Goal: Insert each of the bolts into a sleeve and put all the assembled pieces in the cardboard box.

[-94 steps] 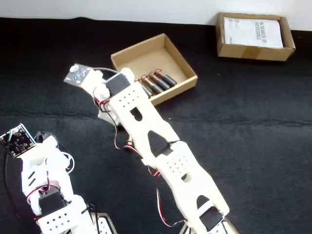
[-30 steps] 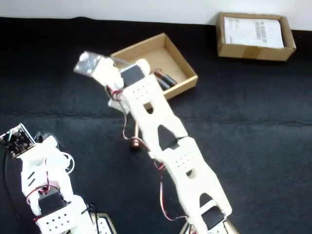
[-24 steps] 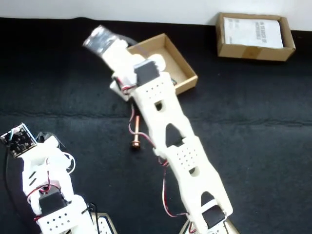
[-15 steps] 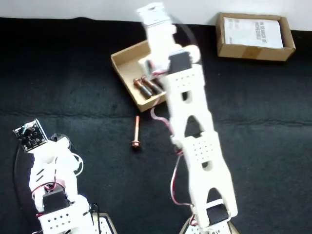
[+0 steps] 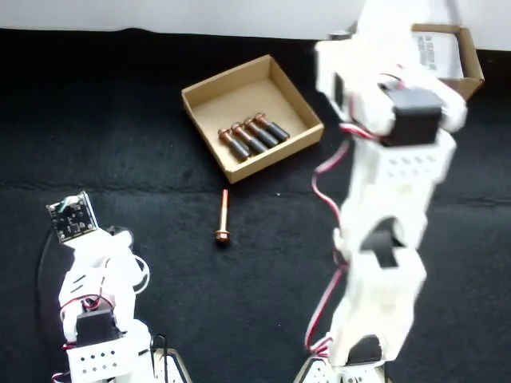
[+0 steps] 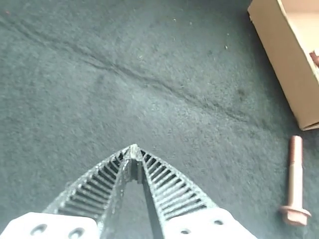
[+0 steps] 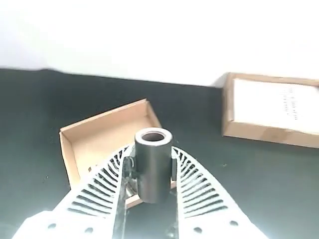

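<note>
Near-left, the left gripper [image 6: 133, 150] sits pinched shut, empty. A copper-coloured bolt [image 5: 223, 214] lies uncovered just near the open brown cardboard box [image 5: 226, 75]. The right gripper [image 7: 152, 149] has swung up and right, clamping a dark grey cylindrical sleeve [image 7: 151, 174], so insertion remains.

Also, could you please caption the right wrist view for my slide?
Right gripper fingers clamp a dark sleeve; cardboard box lies beyond.
</note>
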{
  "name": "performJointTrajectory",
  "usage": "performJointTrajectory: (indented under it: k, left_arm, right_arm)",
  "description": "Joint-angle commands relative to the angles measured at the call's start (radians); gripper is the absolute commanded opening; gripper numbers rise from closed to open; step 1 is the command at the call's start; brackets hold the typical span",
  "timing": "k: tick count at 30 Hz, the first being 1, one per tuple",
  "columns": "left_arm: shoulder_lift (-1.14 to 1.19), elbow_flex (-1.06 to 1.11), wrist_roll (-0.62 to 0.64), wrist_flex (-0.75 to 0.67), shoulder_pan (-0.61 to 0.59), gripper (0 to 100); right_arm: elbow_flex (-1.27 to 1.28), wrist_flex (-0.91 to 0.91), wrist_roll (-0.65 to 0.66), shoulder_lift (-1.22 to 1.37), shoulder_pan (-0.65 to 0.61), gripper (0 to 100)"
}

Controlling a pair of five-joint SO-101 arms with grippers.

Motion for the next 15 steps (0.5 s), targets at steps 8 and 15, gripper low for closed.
performJointTrajectory:
  k: [8,15]
  left_arm:
    - [-0.010,0.016,0.003,0.028,0.076,1]
    - [-0.010,0.016,-0.068,0.077,0.232,8]
  right_arm:
    - [0.780,0.008,-0.003,-0.691,0.147,0.8]
    - [1.259,-0.008,-0.002,-0.974,0.297,0.8]
